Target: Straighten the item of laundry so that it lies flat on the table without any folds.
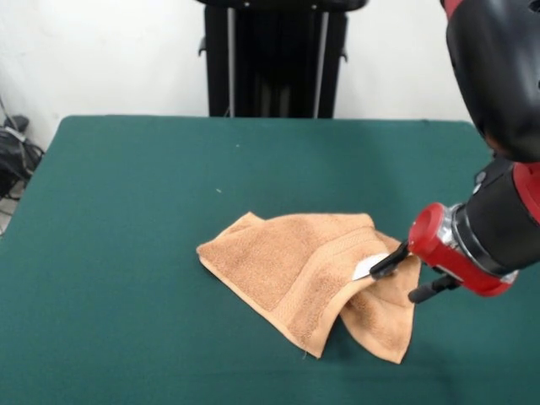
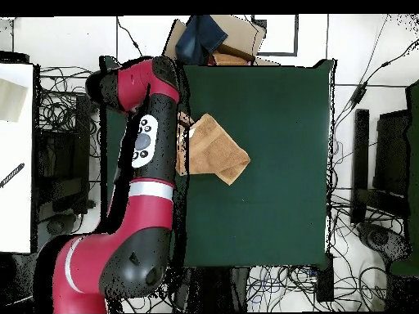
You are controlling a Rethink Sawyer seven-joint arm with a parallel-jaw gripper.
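Observation:
The item of laundry [image 1: 295,270], a tan terry towel, lies folded over itself on the green table [image 1: 126,253], right of centre in the front view. Its near-right part is doubled into a flap, and a small white tag [image 1: 368,267] shows by its right edge. My gripper [image 1: 393,283] comes in low from the right and is open. One black finger [image 1: 388,262] is above the towel, in front of the tag in the front view; the other [image 1: 432,289] is just off the towel's right edge. In the overhead view the towel [image 2: 217,151] shows beside my arm [image 2: 155,139], which hides the gripper.
A black stand [image 1: 274,59] rises behind the table's far edge. Cables and dark gear [image 1: 15,156] lie off the left side. In the overhead view a cardboard box with blue cloth [image 2: 214,37] sits past the table's top edge.

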